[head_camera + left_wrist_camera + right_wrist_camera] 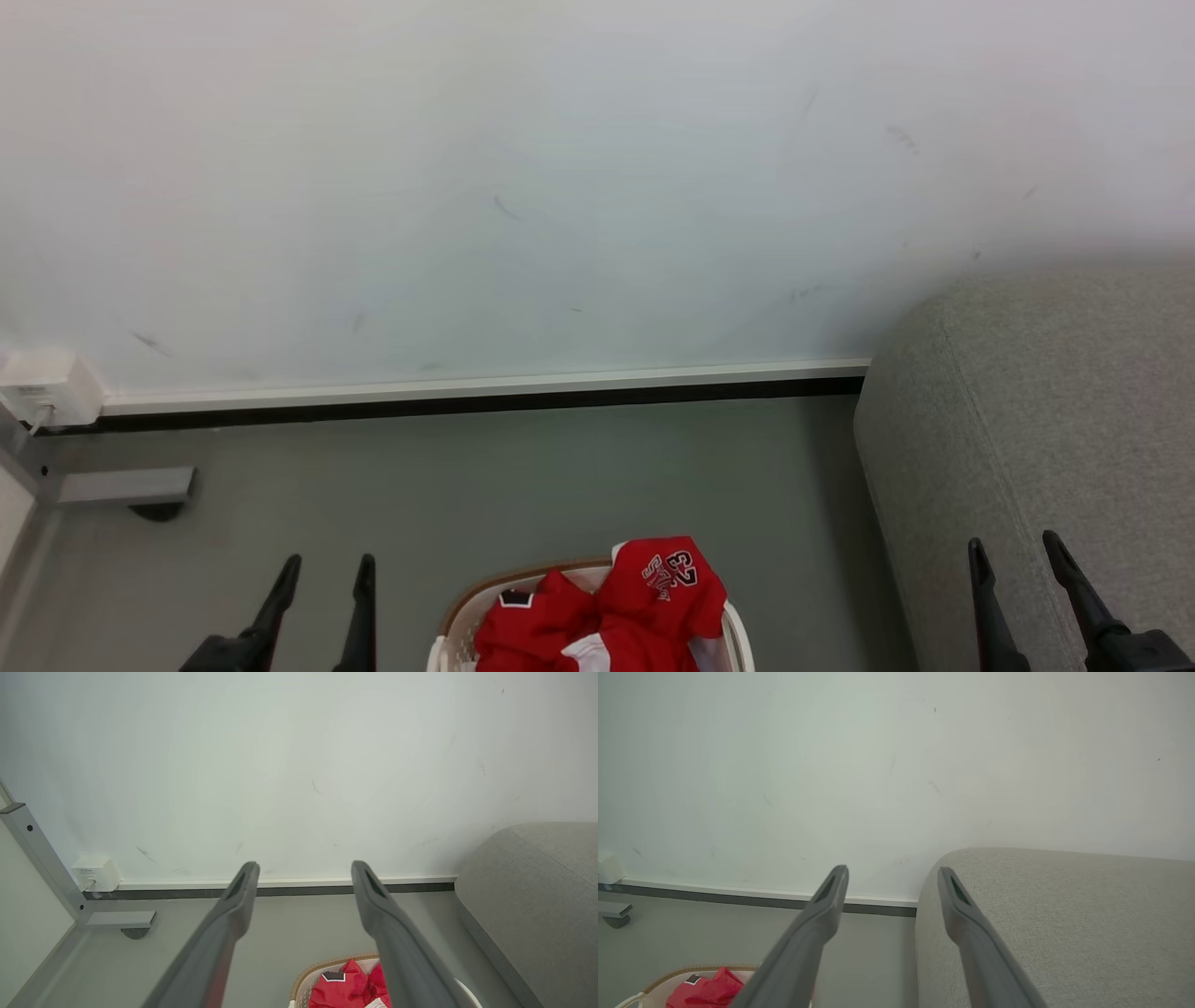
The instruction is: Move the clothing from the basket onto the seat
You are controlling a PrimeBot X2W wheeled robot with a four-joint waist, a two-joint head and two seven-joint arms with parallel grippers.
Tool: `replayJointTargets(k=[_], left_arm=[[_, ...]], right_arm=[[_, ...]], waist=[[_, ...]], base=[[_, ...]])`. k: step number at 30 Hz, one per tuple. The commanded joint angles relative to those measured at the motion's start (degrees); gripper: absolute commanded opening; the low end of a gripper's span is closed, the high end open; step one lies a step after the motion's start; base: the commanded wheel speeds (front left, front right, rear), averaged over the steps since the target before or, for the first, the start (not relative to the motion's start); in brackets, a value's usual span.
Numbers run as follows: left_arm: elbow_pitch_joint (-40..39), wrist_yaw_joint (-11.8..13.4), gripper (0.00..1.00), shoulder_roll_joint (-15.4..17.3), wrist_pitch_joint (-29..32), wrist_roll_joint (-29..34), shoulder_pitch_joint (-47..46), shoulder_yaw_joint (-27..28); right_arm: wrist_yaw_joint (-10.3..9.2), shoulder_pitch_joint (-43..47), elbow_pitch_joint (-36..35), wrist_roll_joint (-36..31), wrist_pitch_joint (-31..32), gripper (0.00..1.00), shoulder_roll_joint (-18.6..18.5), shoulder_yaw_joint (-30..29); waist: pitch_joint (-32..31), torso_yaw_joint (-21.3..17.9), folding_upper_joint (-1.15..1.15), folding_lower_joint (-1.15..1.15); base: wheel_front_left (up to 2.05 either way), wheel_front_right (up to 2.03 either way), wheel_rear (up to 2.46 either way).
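The clothing [611, 607] lies crumpled in the basket [464, 600] at 6 o'clock, with the seat [1074, 420] at 3 o'clock. It is probably light, limp and slippery, so pinch the raised numbered fold (at the heap's 1 o'clock corner). The heap has no clear long axis. The left gripper [329, 560] and right gripper [1013, 541] both gape, empty.

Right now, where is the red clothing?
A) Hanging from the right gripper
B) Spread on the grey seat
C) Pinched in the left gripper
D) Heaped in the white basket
D: the clothing lies heaped inside the basket, between the open left gripper and right gripper, which touch nothing.
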Motion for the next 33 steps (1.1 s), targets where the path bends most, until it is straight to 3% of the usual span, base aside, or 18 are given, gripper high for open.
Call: replayJointTargets(k=[1,16,22,33], left_arm=[[-0.1,-0.2,1.00,0.2,0.0,0.0,0.1,0.2],[2.1,-1.4,1.00,0.7,0.0,0.7,-2.4,-2.5],[12.0,-1.8,1.00,2.3,0.4,-1.7,-7.5,-11.9],[27.4,-1.8,1.00,6.7,12.8,-11.5,-20.8,-29.5]], right_arm=[[-0.12,-0.5,0.2,0.5,-0.2,1.00,0.0,0.1],[-0.12,-2.0,-1.8,1.0,-0.2,1.00,0.0,2.5],[-0.12,-3.6,-3.4,1.5,-0.2,1.00,0.0,3.6],[-0.12,-8.1,-7.1,4.7,-0.2,1.00,0.0,6.3]], waist=[[0.1,-0.3,0.00,0.00],[2.4,-7.5,0.00,0.00],[6.3,-11.7,0.00,0.00],[17.5,-19.0,0.00,0.00]], base=[[0.00,0.00,0.00],[0.00,0.00,0.00],[0.00,0.00,0.00],[0.00,0.00,0.00]])
